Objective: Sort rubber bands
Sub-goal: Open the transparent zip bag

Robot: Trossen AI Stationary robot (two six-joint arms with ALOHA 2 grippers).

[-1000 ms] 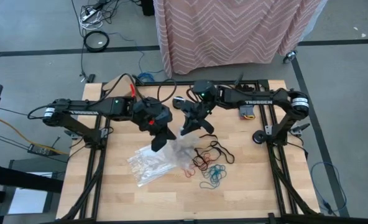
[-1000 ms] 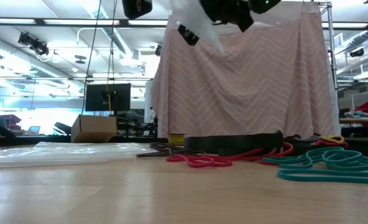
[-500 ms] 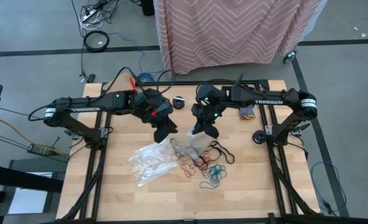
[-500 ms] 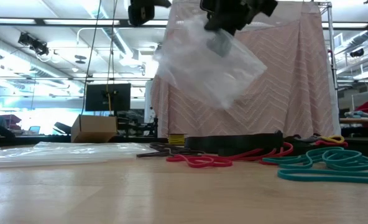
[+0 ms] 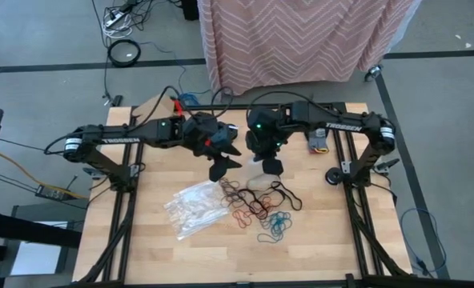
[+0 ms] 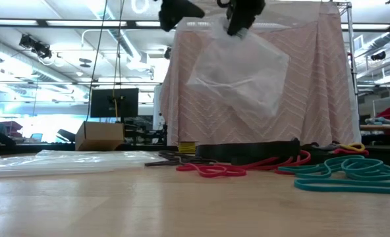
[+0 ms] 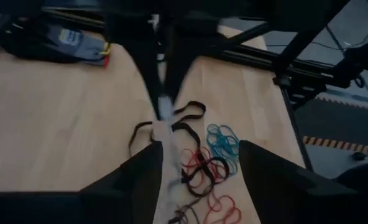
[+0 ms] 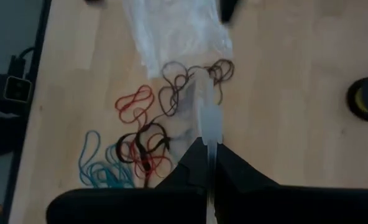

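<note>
The rubber bands (image 5: 261,206) lie loose on the wooden table (image 5: 333,240), a little right of its middle and nearer than both grippers, which hang in the air above the table's far half. They form a tangled scatter: large thin black loops (image 5: 281,194) toward the right and far side, small red ones (image 5: 241,216) toward the left, a teal bunch (image 5: 276,226) at the near edge of the cluster, and brownish loops (image 8: 178,84) mixed in beside the black. In the low view the red bands (image 6: 211,170) and teal bands (image 6: 343,172) rest flat on the wood. The right gripper (image 5: 270,164) is closed tight on the top edge of a clear plastic bag (image 6: 241,76), which dangles from it above the bands without touching them. The left gripper (image 5: 223,166) hovers just left of the right one with its fingers (image 7: 137,183) spread wide and nothing between them. More clear bags (image 5: 193,210) lie flat on the table just left of the bands.
</note>
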